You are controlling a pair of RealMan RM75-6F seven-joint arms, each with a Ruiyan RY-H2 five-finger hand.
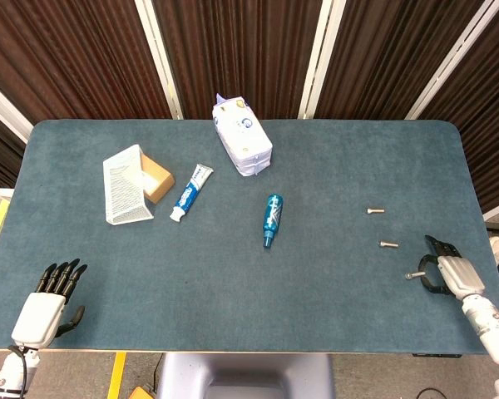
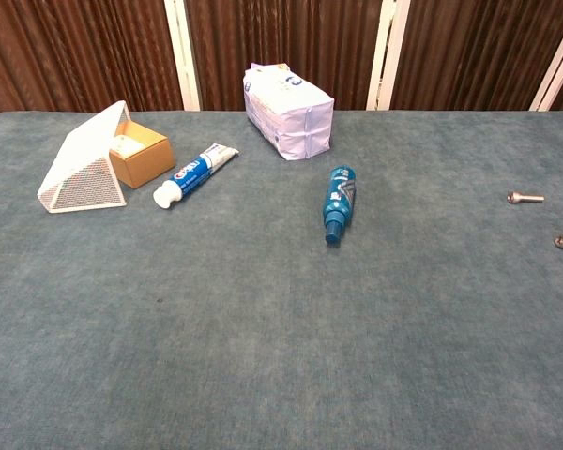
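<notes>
**Three bolts by the right edge, right hand at the nearest**

From the head view we count three bolts. One point(image 1: 375, 210) and a second point(image 1: 387, 244) lie apart near the tabletop's right edge; the third bolt point(image 1: 414, 275) sits just beside our right hand point(image 1: 447, 274), whose fingers curl around it, though we cannot tell if they touch or grip. Our left hand point(image 1: 48, 301) rests at the front left corner, fingers spread, holding nothing. Elsewhere lie one bottle point(image 1: 271, 219), one tube point(image 1: 190, 192), one pack point(image 1: 243, 137), one box point(image 1: 156, 177) and one mesh basket point(image 1: 124, 185).

From the chest view we see neither hand and only two bolts at the right edge; nothing blocks them.
</notes>
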